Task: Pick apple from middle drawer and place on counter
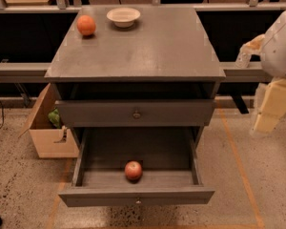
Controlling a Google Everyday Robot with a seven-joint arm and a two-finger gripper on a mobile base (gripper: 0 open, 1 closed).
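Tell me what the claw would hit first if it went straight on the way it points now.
The claw, right of the counter, seems to point down, so probably the floor beside the open middle drawer. Depth is unclear.

The frame's right edge cuts off the arm (282, 44), with the gripper (271, 109) hanging below it at mid-right. At left, the cabinet (181, 113) hides part of a cardboard box (46, 140).

Counter (148, 51): matt grey wood, pale scuffs. Open drawer (109, 196): same matt grey wood. Apple (133, 170): glossy skin. Bowl (123, 16), near far edge: smooth, pale. My gripper (268, 113), beyond the counter's right edge: matt cream plastic. Floor (257, 190): speckled, rough-looking.
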